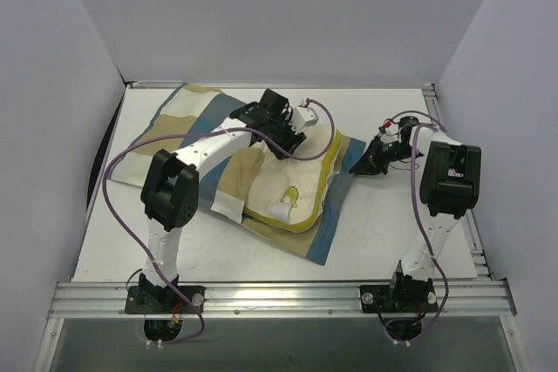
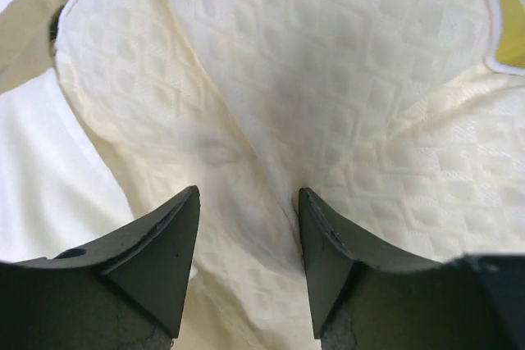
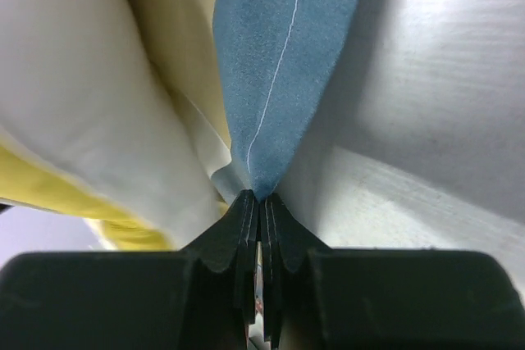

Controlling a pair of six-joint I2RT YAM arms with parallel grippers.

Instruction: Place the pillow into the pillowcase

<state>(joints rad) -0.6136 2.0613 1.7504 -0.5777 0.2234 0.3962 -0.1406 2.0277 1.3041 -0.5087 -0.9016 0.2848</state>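
Plainly the pillow (image 2: 328,79) lies under the left end effector (image 2: 248,260) (spread).

Left arm (image 1: 170,189): base at the lower left of the top view, elbow raised at left centre, forearm reaching up and right to upper centre. Left gripper (image 2: 248,194): jaws well apart, both dark fingers visible at the bottom of the wrist view.

Right arm (image 1: 449,176): base at lower right, elbow high at right centre, wrist folded back toward centre. Right gripper (image 3: 259,199): jaws pressed together, pinching a fold of the pillowcase (image 3: 279,63).
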